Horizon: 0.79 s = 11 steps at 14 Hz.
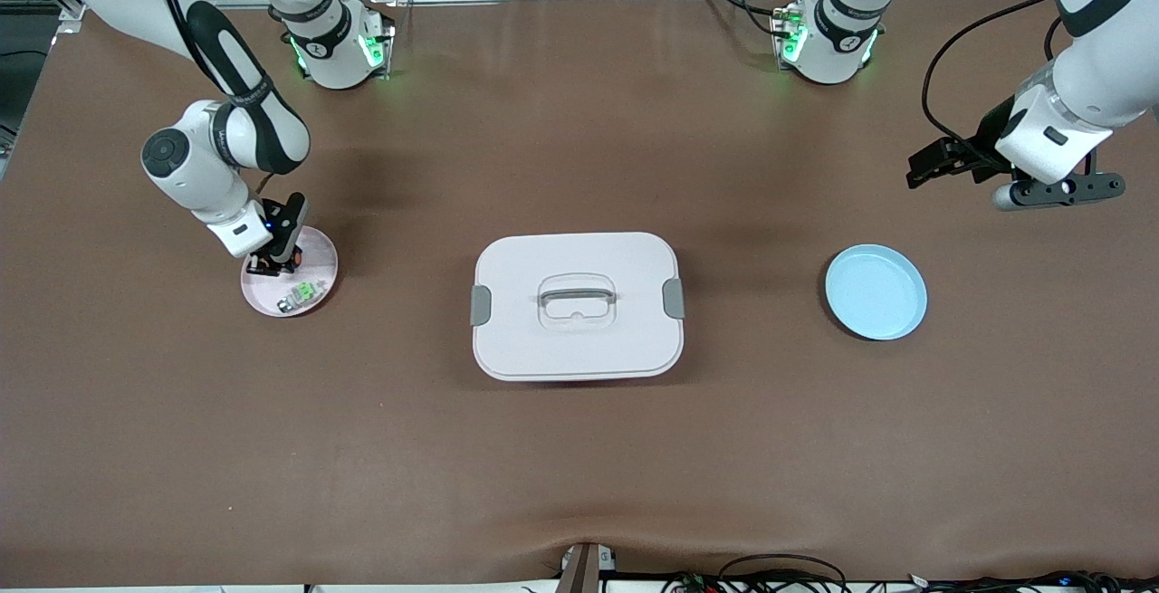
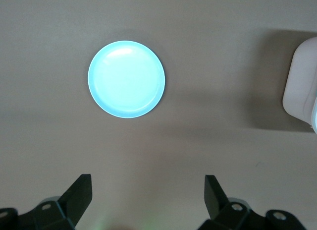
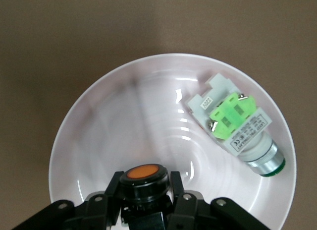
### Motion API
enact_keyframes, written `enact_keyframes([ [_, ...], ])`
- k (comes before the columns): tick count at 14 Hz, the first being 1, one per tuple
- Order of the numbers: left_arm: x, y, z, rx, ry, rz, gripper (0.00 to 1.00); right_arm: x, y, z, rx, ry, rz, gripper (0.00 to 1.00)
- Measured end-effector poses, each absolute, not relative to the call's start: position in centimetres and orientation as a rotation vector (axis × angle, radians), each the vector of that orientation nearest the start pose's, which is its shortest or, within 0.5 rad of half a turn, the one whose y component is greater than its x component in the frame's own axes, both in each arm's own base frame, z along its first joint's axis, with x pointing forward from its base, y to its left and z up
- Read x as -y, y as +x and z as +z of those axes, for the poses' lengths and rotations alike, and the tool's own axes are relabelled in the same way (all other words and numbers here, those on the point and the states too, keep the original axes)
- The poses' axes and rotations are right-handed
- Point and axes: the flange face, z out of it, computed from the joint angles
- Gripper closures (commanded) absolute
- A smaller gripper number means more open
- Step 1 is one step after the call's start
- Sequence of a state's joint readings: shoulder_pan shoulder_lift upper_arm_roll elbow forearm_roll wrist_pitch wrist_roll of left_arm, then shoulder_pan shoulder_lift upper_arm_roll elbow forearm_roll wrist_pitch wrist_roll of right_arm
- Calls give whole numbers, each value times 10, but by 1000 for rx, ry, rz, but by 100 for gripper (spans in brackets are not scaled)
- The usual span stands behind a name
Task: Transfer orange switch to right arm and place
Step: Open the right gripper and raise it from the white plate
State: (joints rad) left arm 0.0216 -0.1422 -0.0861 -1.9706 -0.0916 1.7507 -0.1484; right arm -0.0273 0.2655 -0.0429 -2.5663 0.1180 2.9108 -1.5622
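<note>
My right gripper (image 1: 274,258) is low over a pink plate (image 1: 321,260) at the right arm's end of the table. In the right wrist view the right gripper (image 3: 144,181) is opening around the orange switch (image 3: 144,172), its fingers on either side of the black round cap. I cannot tell whether the switch touches the plate (image 3: 119,121). In the front view only a bit of the orange switch (image 1: 271,264) shows under the fingers. My left gripper (image 1: 931,167) is open and empty in the air above the table, near a light blue plate (image 1: 876,291). The left wrist view shows the left gripper (image 2: 147,188) with its fingers wide apart.
A green-and-clear small part (image 1: 303,292) lies in the pink plate beside the switch; it also shows in the right wrist view (image 3: 233,123). A white lidded box (image 1: 543,339) with a grey handle stands mid-table. The blue plate (image 2: 126,79) holds nothing.
</note>
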Motion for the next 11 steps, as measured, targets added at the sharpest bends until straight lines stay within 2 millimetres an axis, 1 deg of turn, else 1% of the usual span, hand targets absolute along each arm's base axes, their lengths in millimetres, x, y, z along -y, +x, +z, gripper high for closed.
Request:
enact_keyframes([
  [3, 44, 507, 525, 163, -3202, 143, 0, 33, 453, 175, 1997, -2475, -111, 0],
  [7, 44, 507, 523, 162, -3199, 149, 0, 12, 458, 179, 1924, -2501, -91, 0],
  [9, 44, 507, 523, 161, -3198, 149, 0, 6, 468, 192, 1872, -2499, -56, 0],
  [11, 45, 507, 523, 158, -3197, 150, 0, 4, 483, 220, 1789, -2493, 2, 0],
])
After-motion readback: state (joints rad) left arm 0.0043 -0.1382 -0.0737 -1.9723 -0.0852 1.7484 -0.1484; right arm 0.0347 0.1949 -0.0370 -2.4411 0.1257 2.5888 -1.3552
